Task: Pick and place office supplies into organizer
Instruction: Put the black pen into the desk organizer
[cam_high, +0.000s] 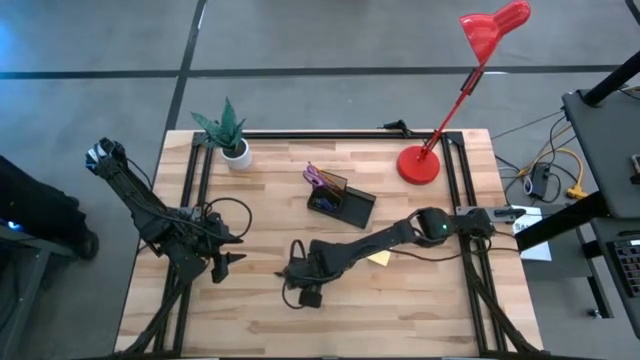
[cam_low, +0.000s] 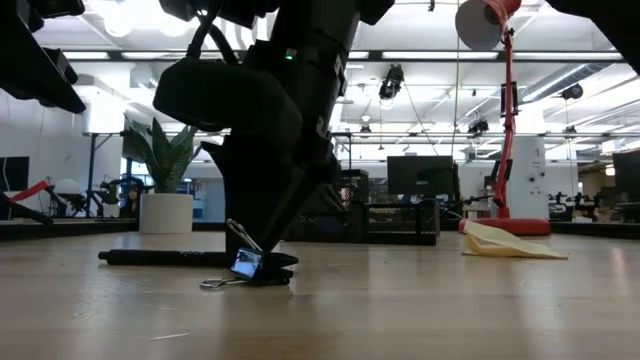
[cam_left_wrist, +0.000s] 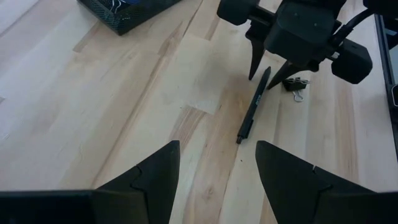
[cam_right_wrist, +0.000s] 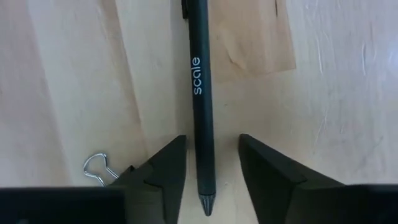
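The black pen lies flat on the wooden worktop, toward the near middle, well apart from the organizer. It looks like a slim, stiff, light stick with a smooth matte barrel and white lettering along it; it should not bend or break under a firm pinch, but being round and smooth it may roll or twist between the fingers if caught off-centre. The barrel's middle, near the lettering, seems the best place to hold it, so that it hangs level and does not tip.

The right gripper is down over the pen, its fingers spread on either side of the barrel near the tip end, with a narrow gap on each side; they straddle it and do not yet pinch it. Taking it this close to the tip would probably let the long end droop.

A small black binder clip with wire loops sits just beside the pen, next to one finger, and could be nudged.

A yellow sticky-note pad lies farther off on the worktop. The organizer already has purple-handled scissors standing in it.

The left gripper waits over the left side of the worktop, fingers half open and empty.
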